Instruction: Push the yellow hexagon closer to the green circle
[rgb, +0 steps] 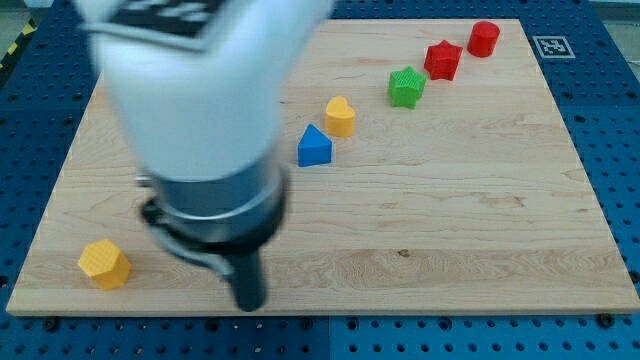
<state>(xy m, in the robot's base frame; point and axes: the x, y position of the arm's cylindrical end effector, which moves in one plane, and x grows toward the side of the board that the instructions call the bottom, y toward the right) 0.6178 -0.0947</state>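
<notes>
While my tip (249, 303) sits down by the near edge of the wooden board (480, 220), it's touching nothing, just bare rod with no block against it. Yellow hexagon (104, 264) is off to its left in the near-left corner, well apart. Going far-right there's a diagonal line: blue block (314, 146), yellow block (340, 116), green star-ish block (406, 87), red star (442, 60), red cylinder (484, 38). Can't spot a green circle.

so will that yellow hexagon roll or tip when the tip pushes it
The yellow hexagon sits low and flat-bottomed, so it will probably slide, not roll. It looks small and light; an off-centre push may spin it. My tip is at its right, apart from it.
</notes>
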